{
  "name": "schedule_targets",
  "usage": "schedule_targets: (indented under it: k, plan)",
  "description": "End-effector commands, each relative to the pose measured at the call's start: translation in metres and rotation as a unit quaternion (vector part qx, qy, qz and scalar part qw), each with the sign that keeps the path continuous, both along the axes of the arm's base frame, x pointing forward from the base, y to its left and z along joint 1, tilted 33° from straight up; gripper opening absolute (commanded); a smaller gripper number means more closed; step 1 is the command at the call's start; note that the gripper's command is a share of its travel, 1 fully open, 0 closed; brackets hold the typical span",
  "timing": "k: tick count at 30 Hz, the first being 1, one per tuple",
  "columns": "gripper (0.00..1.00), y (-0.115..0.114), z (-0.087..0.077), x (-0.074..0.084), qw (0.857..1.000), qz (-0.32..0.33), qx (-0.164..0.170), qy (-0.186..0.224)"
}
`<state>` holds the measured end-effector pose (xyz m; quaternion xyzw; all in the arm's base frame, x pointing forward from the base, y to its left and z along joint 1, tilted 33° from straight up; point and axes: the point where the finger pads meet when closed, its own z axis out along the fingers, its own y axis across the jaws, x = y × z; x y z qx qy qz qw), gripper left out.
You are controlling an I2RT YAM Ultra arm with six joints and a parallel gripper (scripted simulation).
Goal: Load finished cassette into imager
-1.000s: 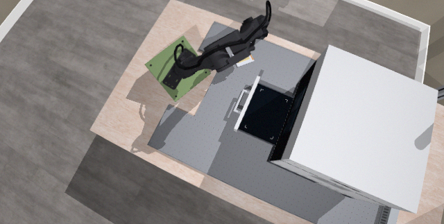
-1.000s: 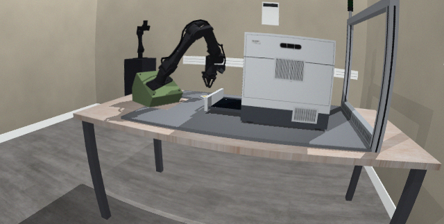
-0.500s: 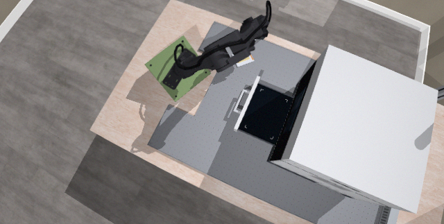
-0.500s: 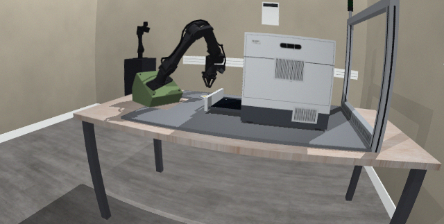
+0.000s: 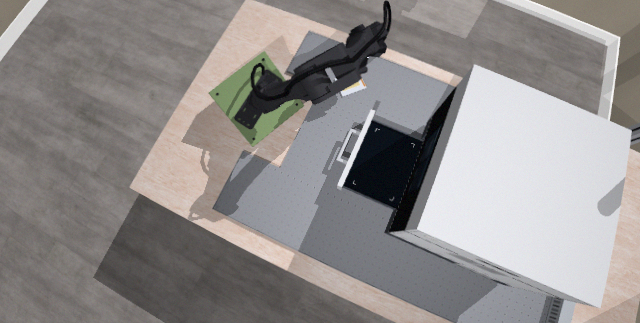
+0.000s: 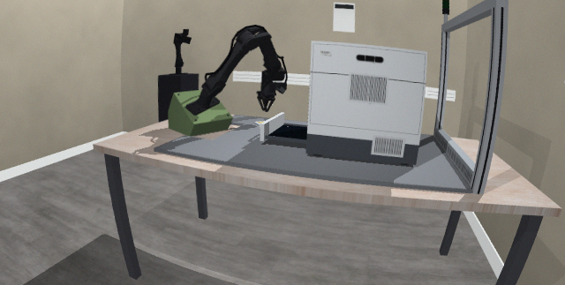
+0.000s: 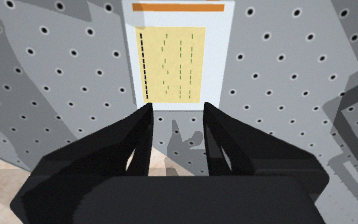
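The finished cassette FINISHED (image 7: 177, 55) is a white plate with a yellow gel window and an orange stripe. It lies flat on the grey perforated mat, just ahead of my fingertips in the wrist view. It also shows in the overhead view (image 5: 354, 88), partly under the arm, left of the drawer. My gripper (image 7: 178, 111) (image 6: 266, 108) hangs above it, fingers partly apart with nothing between them. The gel imager IM (image 5: 515, 183) is a white box. Its drawer stands pulled out, showing dark glass (image 5: 382, 163) with four white corner marks and a white front panel (image 5: 356, 149) with a handle.
The arm's green base (image 5: 255, 97) sits at the left on the wooden table. A tall grey frame with a clear pane (image 6: 468, 95) stands at the table's right edge beside the imager. A black stand (image 6: 178, 86) is behind the base.
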<state>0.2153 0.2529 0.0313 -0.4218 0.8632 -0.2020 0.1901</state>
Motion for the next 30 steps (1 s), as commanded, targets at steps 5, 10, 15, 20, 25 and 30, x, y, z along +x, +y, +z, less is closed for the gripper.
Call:
schedule_targets:
  k: [5, 10, 15, 20, 25, 30]
  plan:
    - [1.00, 0.0156, 0.0171, 0.0023, 1.000, 0.006, 0.025, -0.018]
    - [1.00, 0.0156, 0.0171, 0.0022, 1.000, 0.006, 0.025, -0.018]
    - [1.00, 0.0156, 0.0171, 0.0022, 1.000, 0.006, 0.025, -0.018]
    - [1.00, 0.0156, 0.0171, 0.0022, 1.000, 0.006, 0.025, -0.018]
    - [1.00, 0.0156, 0.0171, 0.0022, 1.000, 0.006, 0.025, -0.018]
    - [1.00, 0.0156, 0.0171, 0.0022, 1.000, 0.006, 0.025, -0.018]
